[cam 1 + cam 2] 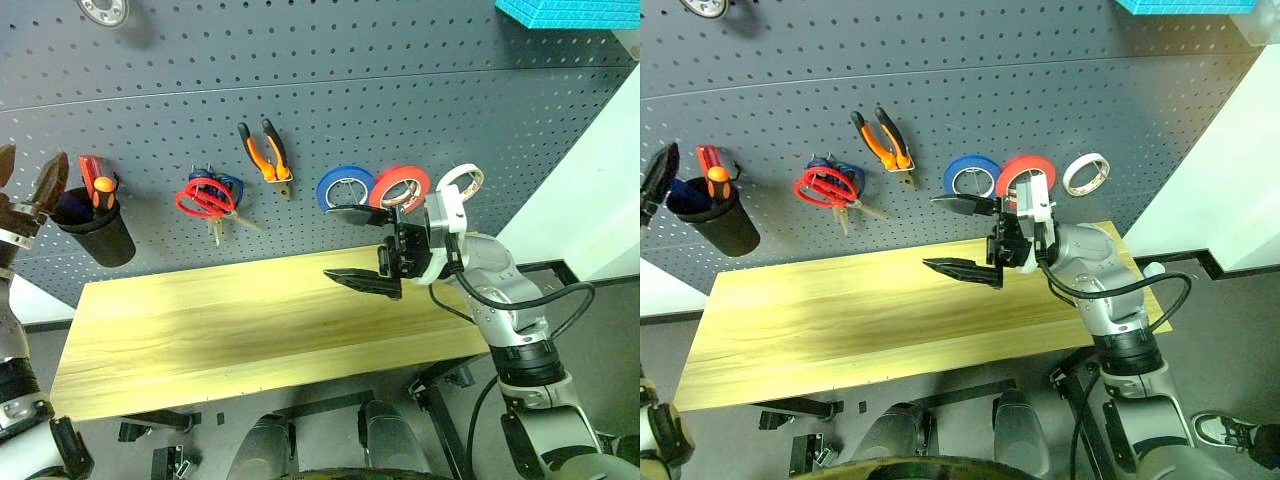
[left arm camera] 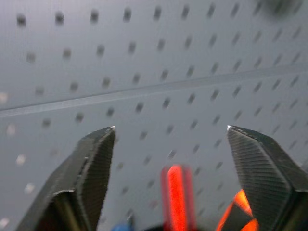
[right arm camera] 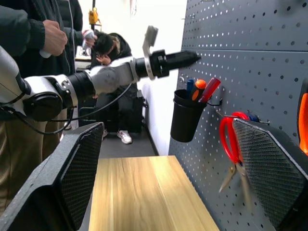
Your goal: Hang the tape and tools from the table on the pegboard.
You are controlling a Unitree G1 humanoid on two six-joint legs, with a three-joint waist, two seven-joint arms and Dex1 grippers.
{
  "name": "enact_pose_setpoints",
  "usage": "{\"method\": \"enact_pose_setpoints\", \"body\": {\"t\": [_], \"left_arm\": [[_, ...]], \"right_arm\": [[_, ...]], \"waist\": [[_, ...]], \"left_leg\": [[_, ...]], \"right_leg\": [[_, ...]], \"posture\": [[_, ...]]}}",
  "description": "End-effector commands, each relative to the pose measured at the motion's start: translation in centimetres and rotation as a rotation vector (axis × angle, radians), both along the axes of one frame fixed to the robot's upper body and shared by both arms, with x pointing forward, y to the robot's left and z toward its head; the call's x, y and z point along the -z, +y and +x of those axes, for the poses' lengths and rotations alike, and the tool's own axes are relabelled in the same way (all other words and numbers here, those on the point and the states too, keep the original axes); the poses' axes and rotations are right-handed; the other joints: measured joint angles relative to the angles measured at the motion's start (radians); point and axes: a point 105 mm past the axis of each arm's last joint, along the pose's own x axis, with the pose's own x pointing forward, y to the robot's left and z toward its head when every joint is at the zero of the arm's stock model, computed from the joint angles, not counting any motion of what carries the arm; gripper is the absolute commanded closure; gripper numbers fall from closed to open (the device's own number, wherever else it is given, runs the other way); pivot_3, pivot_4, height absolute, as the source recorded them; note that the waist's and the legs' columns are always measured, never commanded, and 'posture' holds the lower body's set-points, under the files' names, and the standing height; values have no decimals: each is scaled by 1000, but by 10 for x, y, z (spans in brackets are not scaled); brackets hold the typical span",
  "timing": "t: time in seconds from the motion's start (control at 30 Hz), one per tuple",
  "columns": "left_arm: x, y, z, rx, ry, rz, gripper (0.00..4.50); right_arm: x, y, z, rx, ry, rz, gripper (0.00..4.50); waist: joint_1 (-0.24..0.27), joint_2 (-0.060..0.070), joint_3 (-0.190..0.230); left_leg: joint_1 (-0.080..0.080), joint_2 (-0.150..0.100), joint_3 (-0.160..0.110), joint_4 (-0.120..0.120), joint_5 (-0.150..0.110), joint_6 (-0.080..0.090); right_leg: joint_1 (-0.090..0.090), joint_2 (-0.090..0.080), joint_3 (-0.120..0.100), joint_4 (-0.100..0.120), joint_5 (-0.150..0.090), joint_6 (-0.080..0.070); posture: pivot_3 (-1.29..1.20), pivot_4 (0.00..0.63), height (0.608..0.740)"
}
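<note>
On the dark grey pegboard (image 1: 400,80) hang the orange-and-black pliers (image 1: 275,170), the red-handled scissors (image 1: 205,197) and, at the far right, the small whitish tape (image 1: 1069,172). The blue-handled screwdriver (image 3: 190,85) stands in a black cup (image 1: 97,232) on the board's left. My left gripper (image 1: 28,180) hovers just above that cup, open, with nothing between its fingers (image 2: 96,159). Over the wooden table (image 1: 200,340), in front of the tape rolls, my right gripper (image 1: 360,245) is open and empty.
Red (image 1: 92,172) and orange (image 1: 103,190) screwdrivers share the cup. Blue scissors (image 1: 228,186) hang behind the red ones. A blue roll (image 1: 345,187) and a red roll (image 1: 400,185) hang beside the tape. People (image 3: 29,43) stand beyond the table's left end.
</note>
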Motion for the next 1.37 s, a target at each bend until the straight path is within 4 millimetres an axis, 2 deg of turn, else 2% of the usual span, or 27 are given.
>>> {"method": "enact_pose_setpoints", "body": {"t": [0.03, 0.1, 0.17, 0.3, 0.5, 0.57, 0.77, 1.0, 1.2, 1.37], "left_arm": [[-31, -17, -28, 111, -87, 20, 769], [-25, -33, -41, 206, -29, 47, 769], [-6, -53, -52, 282, 97, 101, 769], [59, -74, -68, 302, 383, 246, 769], [128, -96, -84, 290, 486, 279, 769], [155, -107, -89, 291, 507, 274, 769], [213, -128, -106, 303, 568, 230, 769], [251, -126, -126, 304, 652, 234, 769], [256, -126, -126, 296, 648, 232, 769], [251, -131, -121, 297, 626, 233, 769]], "right_arm": [[-9, -10, -3, 12, -38, 7, 0], [-5, -15, -3, 26, -26, -13, 0], [5, -24, -2, 52, -12, -59, 0], [27, -46, 2, 145, 2, -146, 0], [65, -87, 10, 355, 25, -261, 0], [85, -107, 10, 451, 64, -289, 0], [134, -152, -2, 672, 149, -329, 0], [164, -172, -13, 738, 192, -379, 0], [169, -166, -7, 723, 172, -376, 0], [170, -160, -5, 700, 169, -368, 0]], "waist": [[-2, 0, 0], [-6, 0, 0], [-4, 0, 0], [0, 1, 1], [7, 1, 1], [7, 1, 0], [6, 2, 0], [-4, 4, -2], [-2, 6, -4], [0, 10, -9]], "left_leg": [[0, 0, 0, 0, 0, 0], [0, 0, 1, 0, 0, 1], [0, 0, 2, -1, -1, 1], [1, 0, 3, -4, -1, 1], [3, 0, 4, -3, -1, 1], [3, 0, 4, -2, -1, 1], [3, 0, 4, -3, -2, 3], [3, 1, 5, -3, -2, 4], [3, 1, 5, -3, -2, 4], [4, 1, 5, -2, -2, 4]], "right_leg": [[0, 0, 0, 0, 0, 0], [0, 0, 1, 0, 0, 0], [-1, 0, 2, 0, 0, 0], [-2, 0, 2, 0, -1, -1], [3, 0, 3, -2, -6, -2], [4, 0, 3, -5, -6, -2], [7, 0, 3, -11, -4, -5], [12, 0, 3, -11, -6, -3], [12, 0, 3, -11, -6, -2], [12, 0, 3, -11, -5, -2]], "posture": [[0, 76, 738], [0, 76, 738], [12, 80, 738], [20, 85, 738], [22, 93, 738], [15, 93, 738], [-15, 87, 738], [-29, 74, 738], [-29, 66, 738], [-14, 58, 738]]}}
